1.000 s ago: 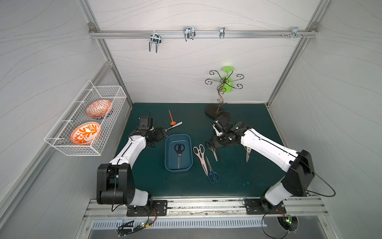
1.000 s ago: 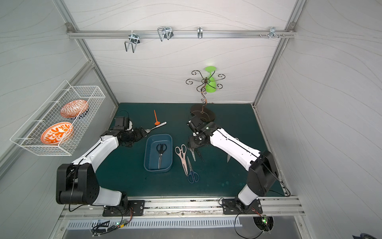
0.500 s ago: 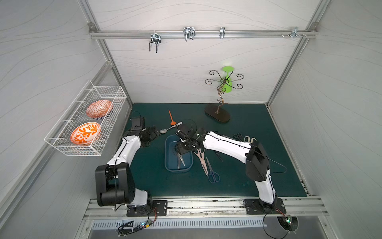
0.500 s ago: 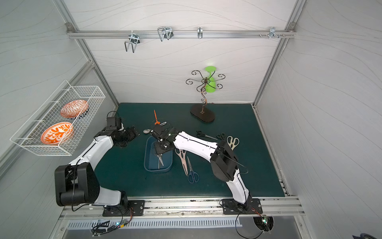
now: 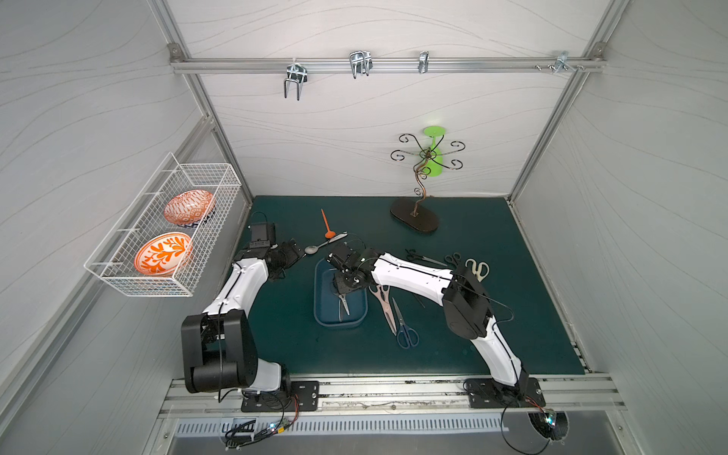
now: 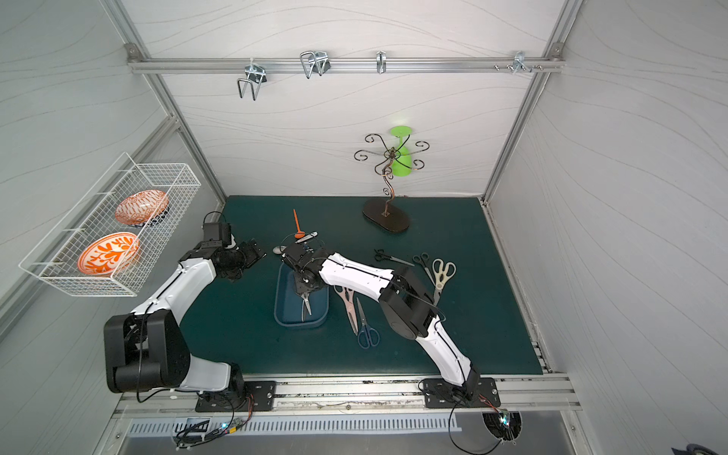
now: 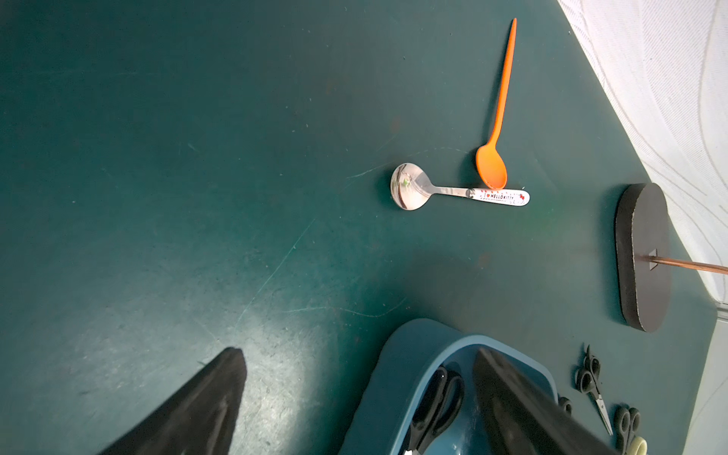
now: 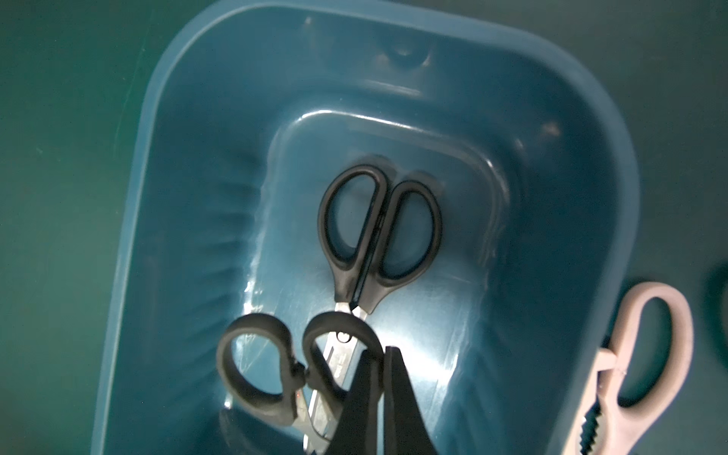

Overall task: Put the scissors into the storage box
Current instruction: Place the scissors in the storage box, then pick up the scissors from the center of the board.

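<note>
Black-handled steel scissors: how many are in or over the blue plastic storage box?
2. One black-handled pair lies flat on the floor of the blue plastic storage box. The other pair hangs above it, pinched by the shut right gripper. The gripper hides some floor.
</note>
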Available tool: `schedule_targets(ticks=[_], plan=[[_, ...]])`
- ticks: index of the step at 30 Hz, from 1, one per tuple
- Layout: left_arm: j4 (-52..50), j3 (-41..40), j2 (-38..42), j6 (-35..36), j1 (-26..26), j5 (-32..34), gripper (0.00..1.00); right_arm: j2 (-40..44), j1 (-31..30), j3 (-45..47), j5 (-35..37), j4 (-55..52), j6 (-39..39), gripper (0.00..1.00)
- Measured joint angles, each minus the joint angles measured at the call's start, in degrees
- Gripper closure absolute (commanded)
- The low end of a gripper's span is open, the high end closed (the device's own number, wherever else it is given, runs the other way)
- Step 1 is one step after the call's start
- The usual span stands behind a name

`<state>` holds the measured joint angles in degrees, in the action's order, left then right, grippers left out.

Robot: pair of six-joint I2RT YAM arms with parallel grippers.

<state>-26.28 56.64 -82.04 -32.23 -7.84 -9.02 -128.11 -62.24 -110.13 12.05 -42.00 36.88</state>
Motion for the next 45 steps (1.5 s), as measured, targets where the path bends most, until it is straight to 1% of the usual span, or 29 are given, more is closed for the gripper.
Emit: schedule_targets(ticks=[5,9,13,16,17,22,26,28,31,34,37,41,44,45], plan=[[0.33,0.00,0.00,-0.39,0.00,-0.74,0.05,-0.35,0.00,0.07,0.90,0.00,1.18,0.99],[0.33,0.00,0.00,-0.61,0.00,-1.07,0.05,-0.85,0.00,0.07,1.07,-0.02,1.36,0.91],[0.37,0.00,0.00,-0.79,0.00,-1.09,0.05,-1.64,0.00,0.04,1.11,-0.04,1.53,0.87],[0.37,0.00,0.00,-0.85,0.00,-1.14,0.05,-1.92,0.00,0.04,1.14,-0.07,1.86,0.79],[0.39,0.00,0.00,-0.85,0.00,-1.14,0.05,-1.92,0.00,0.04,1.18,-0.07,1.86,0.78],[0.44,0.00,0.07,-0.87,0.00,-1.16,0.05,-1.90,0.00,-0.02,1.44,-0.02,1.03,0.77],[0.46,0.00,0.11,-0.87,0.00,-1.42,0.05,-0.48,0.09,0.35,2.12,0.02,-1.95,0.77],[0.48,0.00,0.17,-0.87,0.00,-1.79,0.05,1.81,0.35,1.64,2.19,-0.09,-3.96,0.76],[0.76,-0.09,0.26,-0.90,0.00,-2.36,0.05,7.48,0.63,5.11,2.21,-0.42,-7.15,0.76],[0.90,-0.09,0.26,-0.96,0.00,-2.71,0.05,15.21,1.42,10.27,2.29,-1.29,-10.27,0.76],[0.94,-0.13,0.26,-1.05,0.00,-3.41,0.05,23.19,2.47,17.11,2.38,-2.73,-12.83,0.76],[1.33,-0.42,0.26,-1.09,0.00,-3.93,0.06,31.41,3.82,27.32,2.05,-4.76,-14.08,0.76],[1.33,-0.61,0.26,-1.16,0.00,-4.11,0.06,36.50,4.44,35.41,1.84,-6.45,-14.01,0.74],[1.33,-0.63,0.26,-1.20,0.00,-4.17,0.06,38.05,4.50,38.07,1.51,-6.86,-13.70,0.71]])
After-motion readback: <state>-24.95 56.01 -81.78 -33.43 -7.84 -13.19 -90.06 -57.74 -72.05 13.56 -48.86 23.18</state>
